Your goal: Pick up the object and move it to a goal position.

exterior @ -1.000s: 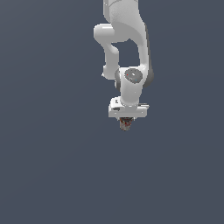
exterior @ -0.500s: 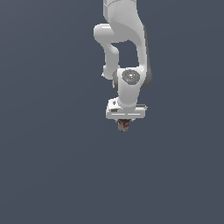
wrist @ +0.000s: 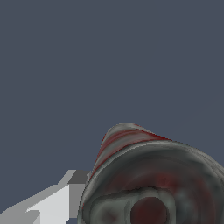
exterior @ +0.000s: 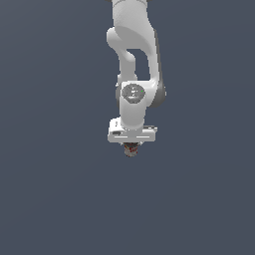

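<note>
Gripping can [exterior: 131, 149] | tool [exterior: 131, 146] closed on its sides | can [wrist: 153, 179] fills wrist view, finger [wrist: 52, 203] beside it

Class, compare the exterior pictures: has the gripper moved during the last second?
Yes, slightly: the gripper with the can has shifted downward in the exterior view, judged against the picture's frame; no fixed landmark is visible.

No legible text or markings

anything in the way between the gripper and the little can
Nothing visible stands between them. In the exterior view the small dark cylinder with red and whitish label patches sits directly under the white gripper, and in the wrist view it fills the near frame beside one pale finger. The fingers do touch it.
</note>
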Tool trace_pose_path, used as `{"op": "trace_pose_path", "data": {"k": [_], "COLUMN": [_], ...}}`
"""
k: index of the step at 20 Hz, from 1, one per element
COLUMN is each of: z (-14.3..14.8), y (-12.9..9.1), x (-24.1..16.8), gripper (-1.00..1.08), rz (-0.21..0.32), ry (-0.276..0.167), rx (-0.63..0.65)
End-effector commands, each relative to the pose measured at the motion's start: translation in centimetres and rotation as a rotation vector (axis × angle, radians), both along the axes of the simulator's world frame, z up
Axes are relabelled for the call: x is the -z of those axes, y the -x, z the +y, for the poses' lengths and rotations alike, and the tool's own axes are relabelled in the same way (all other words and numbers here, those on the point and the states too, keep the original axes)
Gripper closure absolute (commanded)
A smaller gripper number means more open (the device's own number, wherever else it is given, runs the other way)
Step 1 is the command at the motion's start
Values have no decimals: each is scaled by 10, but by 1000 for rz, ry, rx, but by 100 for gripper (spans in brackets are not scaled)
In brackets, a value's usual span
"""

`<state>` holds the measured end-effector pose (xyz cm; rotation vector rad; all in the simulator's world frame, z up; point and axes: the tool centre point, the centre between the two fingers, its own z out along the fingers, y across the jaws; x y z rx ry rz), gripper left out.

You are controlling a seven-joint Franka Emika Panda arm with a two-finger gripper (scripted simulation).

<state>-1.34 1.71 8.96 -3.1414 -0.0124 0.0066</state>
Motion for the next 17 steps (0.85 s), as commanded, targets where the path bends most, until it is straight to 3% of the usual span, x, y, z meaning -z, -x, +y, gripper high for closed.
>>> {"op": "trace_pose_path", "data": {"k": [1,9,17], "z": [-16,-46,-54], "y": [-15,-43,-52], "x": [-5,-12,-13], "gripper": [108,108,108], "rz": [-4,-4,-4], "ry": [0,0,0], "rx": [0,0,0]}}
